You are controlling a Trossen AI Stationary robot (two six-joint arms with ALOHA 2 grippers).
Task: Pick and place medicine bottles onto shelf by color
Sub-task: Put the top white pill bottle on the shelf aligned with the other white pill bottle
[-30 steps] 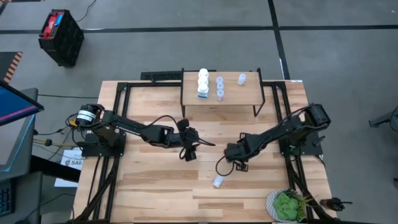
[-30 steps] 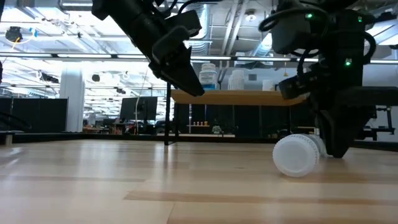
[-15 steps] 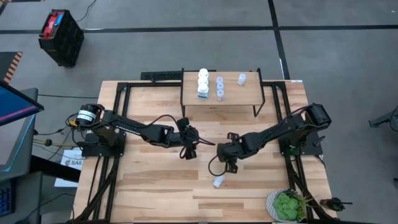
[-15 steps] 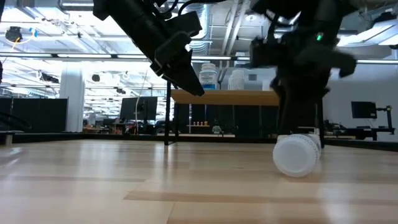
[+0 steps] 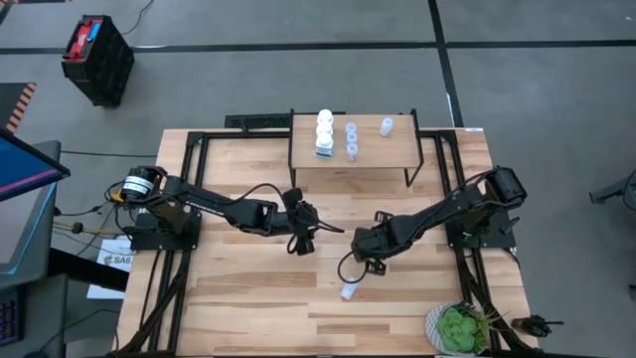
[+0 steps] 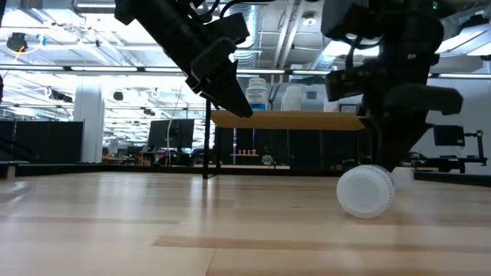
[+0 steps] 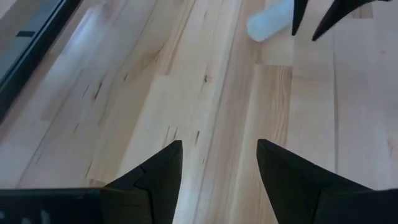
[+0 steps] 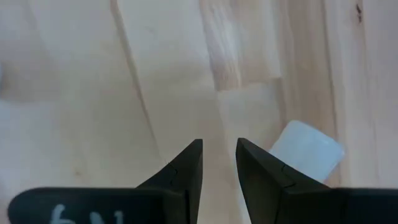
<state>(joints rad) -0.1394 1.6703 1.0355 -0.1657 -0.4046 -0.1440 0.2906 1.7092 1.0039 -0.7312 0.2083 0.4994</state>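
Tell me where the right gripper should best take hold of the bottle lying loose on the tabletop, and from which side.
The bottle lies on its side on the tabletop, white cap toward the low camera. Probably best: come straight down from above and close across the round body, fingers square to its long axis, clear of the cap, so it cannot roll away. The right gripper hangs beside it, narrowly open.

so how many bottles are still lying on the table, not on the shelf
2. Two bottles lie on their sides on the table, one just in front of the right gripper. The other bottles stand on the shelf. One on the table is partly hidden by the right gripper.
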